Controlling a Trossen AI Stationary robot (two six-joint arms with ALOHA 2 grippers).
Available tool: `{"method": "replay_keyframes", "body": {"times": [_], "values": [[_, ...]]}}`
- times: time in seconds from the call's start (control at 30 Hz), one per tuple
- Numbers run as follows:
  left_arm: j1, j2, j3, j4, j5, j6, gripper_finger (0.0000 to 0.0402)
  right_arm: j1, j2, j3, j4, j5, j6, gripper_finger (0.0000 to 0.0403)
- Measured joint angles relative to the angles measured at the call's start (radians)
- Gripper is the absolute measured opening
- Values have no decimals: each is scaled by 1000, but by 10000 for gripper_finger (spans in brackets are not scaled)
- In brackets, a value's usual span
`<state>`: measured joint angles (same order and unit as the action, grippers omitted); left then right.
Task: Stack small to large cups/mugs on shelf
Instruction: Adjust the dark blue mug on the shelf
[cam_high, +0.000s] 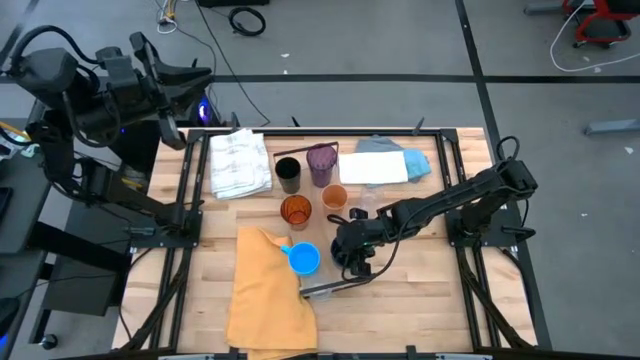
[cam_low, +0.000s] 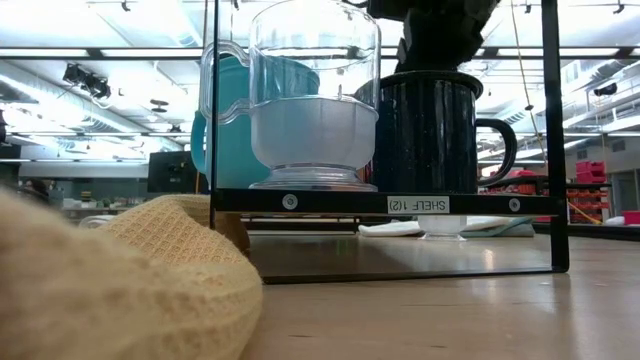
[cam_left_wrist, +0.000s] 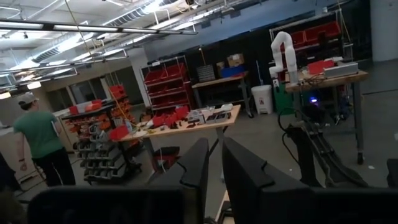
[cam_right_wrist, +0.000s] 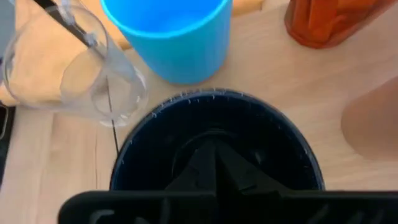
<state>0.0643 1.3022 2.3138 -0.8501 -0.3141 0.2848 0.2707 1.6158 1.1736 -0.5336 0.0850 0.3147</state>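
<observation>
My right gripper (cam_high: 350, 258) is shut and points down into the mouth of the dark navy mug (cam_right_wrist: 214, 155). The bright blue mug (cam_high: 303, 258) stands right beside it, and a clear plastic cup (cam_right_wrist: 68, 68) is next to that. In the low view these three have their bases at the shelf's black labelled front edge (cam_low: 380, 203). Farther back on the table stand the orange tumbler (cam_high: 296, 211), peach cup (cam_high: 334, 197), black cup (cam_high: 288, 175) and purple tumbler (cam_high: 321, 163). My left gripper (cam_left_wrist: 215, 177) is raised off the table's far left corner, fingers nearly together around nothing. My right gripper's shut fingers (cam_right_wrist: 211, 165) reach from above, slanting down, into the open mouth of the navy mug, near its middle. Whether they touch the mug's inside I cannot tell. The mug stands upright on its base.
A mustard-yellow cloth (cam_high: 270, 290) lies by the near edge, close to the blue mug. A white cloth (cam_high: 240, 163) and white and blue cloths (cam_high: 390, 165) lie along the far edge. Thin upright shelf bars (cam_low: 548, 130) flank the mugs. A person (cam_left_wrist: 40, 149) walks in the room beyond.
</observation>
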Motion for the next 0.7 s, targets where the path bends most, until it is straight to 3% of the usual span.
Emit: {"method": "replay_keyframes", "body": {"times": [0.7], "values": [[0,0,0,0,0,16,56,-20,14,0,4,217,-12,0]]}}
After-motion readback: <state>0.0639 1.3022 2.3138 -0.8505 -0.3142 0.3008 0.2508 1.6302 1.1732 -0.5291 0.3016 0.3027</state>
